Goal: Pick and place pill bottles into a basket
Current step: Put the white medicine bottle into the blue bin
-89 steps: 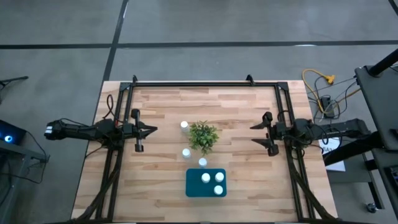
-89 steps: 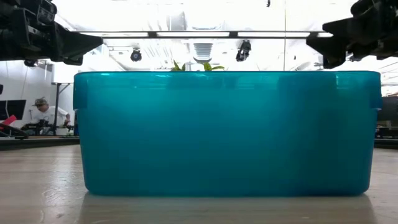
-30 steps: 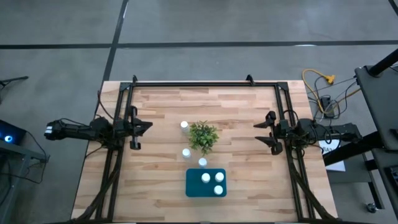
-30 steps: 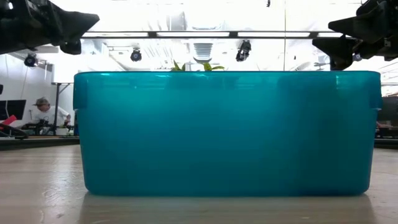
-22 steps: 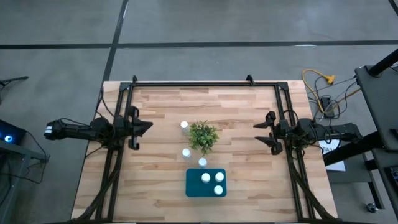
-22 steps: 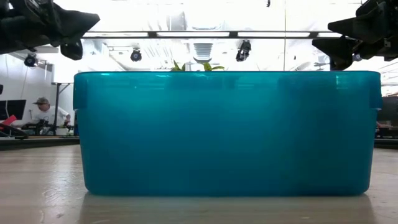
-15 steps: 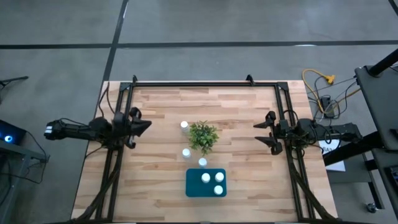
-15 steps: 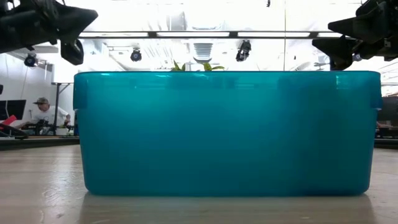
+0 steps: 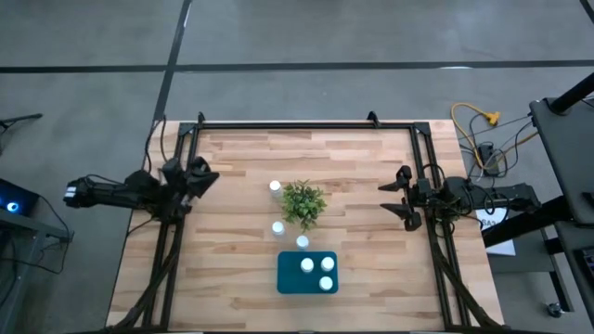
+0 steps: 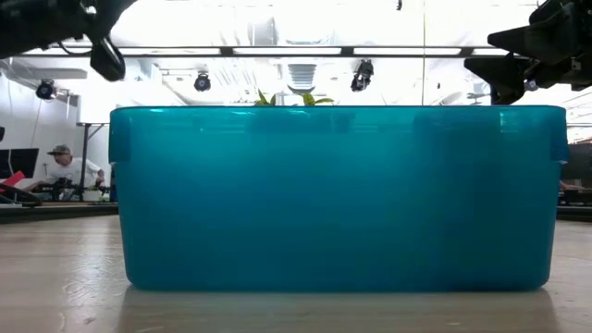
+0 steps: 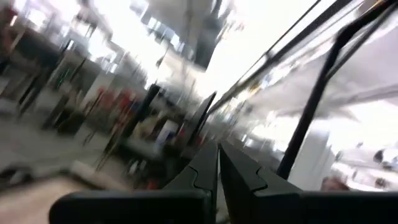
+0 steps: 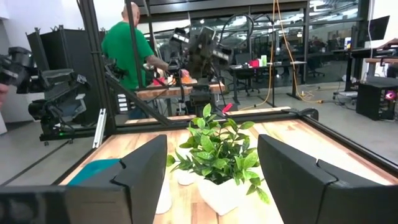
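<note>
Left hand point(image 9: 199, 173) sits over the far-left part of the tabletop point(image 9: 371, 278), angled up and away, and its two fingers point(image 11: 205, 165) are pressed together with nothing between them. Right hand point(image 9: 397, 196) hangs at the right side, level with the plant point(image 9: 303, 203) and pointing at it, fingers point(image 12: 146, 165) partly open and empty.

Down the middle: the plant stands at centre, with three pill bottles loose around it. One pill bottle point(image 9: 275, 186) is just off its far-left side, a second point(image 9: 277, 227) near its left on the near side, and a third point(image 9: 303, 242) between the plant and the basket point(image 9: 291, 278), close to the basket's far edge. Inside the teal basket, three more bottles: one point(image 9: 307, 266) at left, one point(image 9: 328, 264) at far right, one point(image 9: 326, 283) at near right.

From table height the basket wall point(image 10: 338, 199) fills the frame, leaf tips showing just above its rim. A person in a green shirt point(image 12: 127, 53) stands in the room beyond.
</note>
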`<action>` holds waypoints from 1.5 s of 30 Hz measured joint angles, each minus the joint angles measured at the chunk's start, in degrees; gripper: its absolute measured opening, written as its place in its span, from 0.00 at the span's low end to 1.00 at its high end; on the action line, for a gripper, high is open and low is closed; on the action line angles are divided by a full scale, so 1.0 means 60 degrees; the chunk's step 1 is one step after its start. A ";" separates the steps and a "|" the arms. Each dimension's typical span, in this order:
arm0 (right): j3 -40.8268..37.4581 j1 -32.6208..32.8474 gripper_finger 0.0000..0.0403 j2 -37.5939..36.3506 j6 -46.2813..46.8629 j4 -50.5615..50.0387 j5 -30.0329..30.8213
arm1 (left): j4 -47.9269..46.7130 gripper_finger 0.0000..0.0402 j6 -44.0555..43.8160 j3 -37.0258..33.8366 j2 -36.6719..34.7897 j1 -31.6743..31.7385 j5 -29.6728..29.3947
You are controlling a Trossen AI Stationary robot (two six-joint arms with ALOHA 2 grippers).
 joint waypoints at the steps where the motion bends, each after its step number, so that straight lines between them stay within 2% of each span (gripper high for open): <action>1: 0.0000 0.0000 0.60 0.0000 0.0000 0.0000 -0.0001 | 0.0391 0.00 0.0197 -0.0004 -0.0009 0.0000 0.0118; 3: 0.0000 0.0000 0.60 0.0000 0.0000 0.0000 -0.0003 | 0.0804 0.00 0.0979 0.0008 -0.0050 -0.0001 0.0481; 5: 0.0000 0.0000 0.61 0.0000 0.0000 0.0000 -0.0002 | 0.0519 0.00 0.1375 0.0221 -0.0060 0.0000 0.0496; 7: 0.0000 0.0000 0.61 0.0000 0.0000 -0.0002 0.0001 | -0.0698 0.00 0.1263 0.0641 -0.0065 0.0000 0.0346; 11: 0.0000 0.0000 0.60 0.0000 0.0000 -0.0004 -0.0003 | -0.4275 0.00 0.0478 0.1958 0.0551 0.0005 0.0091; 15: 0.0000 0.0000 0.59 0.0000 0.0000 -0.0004 0.0000 | -0.5551 0.05 0.0687 0.3242 0.1380 0.0007 0.0071; 19: 0.0000 0.0000 0.59 0.0000 0.0000 -0.0004 -0.0001 | -0.6225 0.17 0.0926 0.4290 0.2082 0.0028 0.0057; 27: 0.0000 0.0000 0.61 0.0000 0.0000 -0.0004 -0.0003 | -0.7157 0.49 0.0921 0.5604 0.3131 0.0072 -0.0457; 32: 0.0000 0.0004 0.60 0.0000 0.0000 -0.0004 -0.0001 | -0.8679 0.61 0.0909 0.6890 0.3772 0.0257 -0.0702; 38: 0.0000 0.0004 0.61 -0.0006 0.0000 -0.0004 0.0001 | -1.0120 0.63 0.1458 0.9003 0.5309 0.0701 -0.0755; 42: 0.0000 0.0004 0.61 -0.0007 0.0000 -0.0004 0.0000 | -1.1538 0.63 0.1721 1.0233 0.6275 0.1100 -0.0248; 45: 0.0000 0.0004 0.60 -0.0007 0.0000 -0.0004 0.0001 | -1.2737 0.63 0.1689 1.0928 0.7054 0.1537 0.0500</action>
